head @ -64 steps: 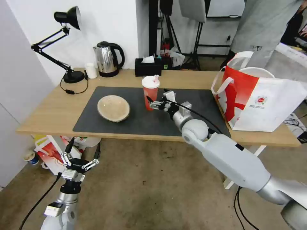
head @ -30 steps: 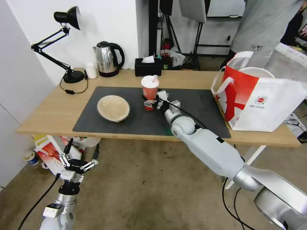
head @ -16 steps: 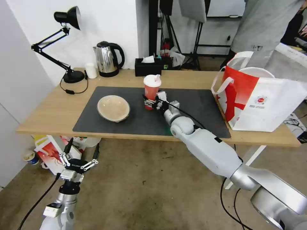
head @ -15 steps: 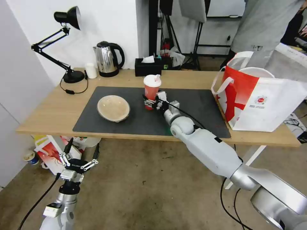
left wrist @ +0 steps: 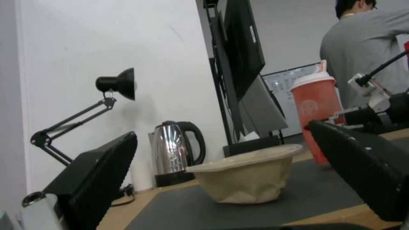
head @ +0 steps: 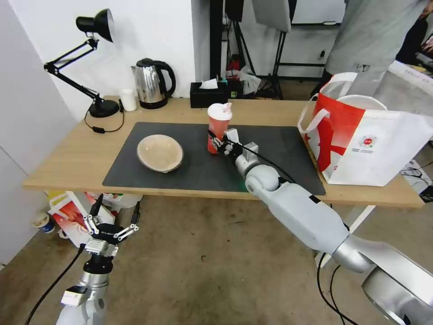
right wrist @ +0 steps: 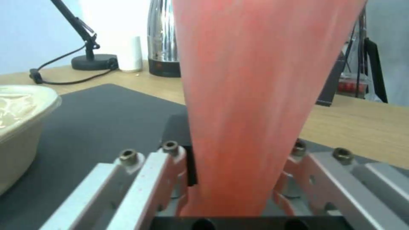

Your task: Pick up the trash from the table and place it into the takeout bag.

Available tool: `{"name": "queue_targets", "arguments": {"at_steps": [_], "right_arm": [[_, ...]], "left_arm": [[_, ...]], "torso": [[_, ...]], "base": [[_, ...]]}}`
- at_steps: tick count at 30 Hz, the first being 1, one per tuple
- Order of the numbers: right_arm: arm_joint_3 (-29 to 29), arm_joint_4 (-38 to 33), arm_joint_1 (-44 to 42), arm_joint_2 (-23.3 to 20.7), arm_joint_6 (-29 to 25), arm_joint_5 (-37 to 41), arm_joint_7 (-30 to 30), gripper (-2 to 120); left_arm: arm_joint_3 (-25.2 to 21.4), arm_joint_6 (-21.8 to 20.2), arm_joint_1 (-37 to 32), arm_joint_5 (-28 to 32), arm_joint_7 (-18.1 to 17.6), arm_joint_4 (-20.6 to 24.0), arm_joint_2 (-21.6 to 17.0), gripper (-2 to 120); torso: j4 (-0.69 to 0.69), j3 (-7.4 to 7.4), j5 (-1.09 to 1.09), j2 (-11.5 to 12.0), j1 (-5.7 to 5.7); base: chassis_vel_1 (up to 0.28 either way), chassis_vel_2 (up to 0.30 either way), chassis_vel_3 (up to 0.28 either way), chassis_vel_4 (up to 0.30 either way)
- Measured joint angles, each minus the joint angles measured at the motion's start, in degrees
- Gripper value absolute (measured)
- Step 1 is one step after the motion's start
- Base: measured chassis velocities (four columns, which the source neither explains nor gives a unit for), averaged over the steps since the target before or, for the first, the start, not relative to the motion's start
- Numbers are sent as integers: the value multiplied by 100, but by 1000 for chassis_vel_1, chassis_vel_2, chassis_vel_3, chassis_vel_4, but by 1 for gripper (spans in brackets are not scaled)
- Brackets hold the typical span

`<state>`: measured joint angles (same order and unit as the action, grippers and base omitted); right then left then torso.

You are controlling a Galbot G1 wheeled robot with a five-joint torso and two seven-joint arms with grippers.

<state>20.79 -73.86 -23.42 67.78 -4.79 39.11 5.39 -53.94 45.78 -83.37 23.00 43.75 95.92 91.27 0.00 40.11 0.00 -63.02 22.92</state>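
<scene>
The right gripper [head: 217, 143] has its fingers clamped low on the red cup [head: 218, 127], gripped near the base, probably to keep the lid and straw clear. The cup tilts over the mat [head: 279, 149], well left of the takeout bag [head: 374, 144]. 1 beige bowl [head: 160, 153] sits farther left of the bag. The left gripper [head: 112, 225] hangs spread wide, below the table [head: 67, 158].

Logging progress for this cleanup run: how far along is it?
A white round tub and clear plastic can be seen in the takeout bag from here. In hand: the right gripper is shut on the red drink cup, tilted over the mat. Left: the beige bowl sits untouched on the table; the left gripper hangs open below the table edge.
</scene>
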Motion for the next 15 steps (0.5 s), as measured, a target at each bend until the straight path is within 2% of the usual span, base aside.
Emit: {"name": "queue_targets", "arguments": {"at_steps": [4,8,9,15], "right_arm": [[-4,-96,-26,-74,-8,0,-5,17],[-59,-474,-130,-387,-13,8,-17,6],[-59,-474,-130,-387,-13,8,-17,6],[-430,-1252,-621,-1020,-11,2,15,3]], "left_arm": [[-5,0,-2,4,-1,6,0,100],[-12,-1,-1,9,-3,8,-2,100],[-12,-1,-1,9,-3,8,-2,100],[-32,-2,37,15,-4,-30,-7,100]], "torso": [[0,0,0,0,0],[0,0,0,0,0],[0,0,0,0,0],[0,0,2,-1,0]], "base": [[0,0,0,0],[0,0,0,0],[0,0,0,0],[0,0,0,0]]}}
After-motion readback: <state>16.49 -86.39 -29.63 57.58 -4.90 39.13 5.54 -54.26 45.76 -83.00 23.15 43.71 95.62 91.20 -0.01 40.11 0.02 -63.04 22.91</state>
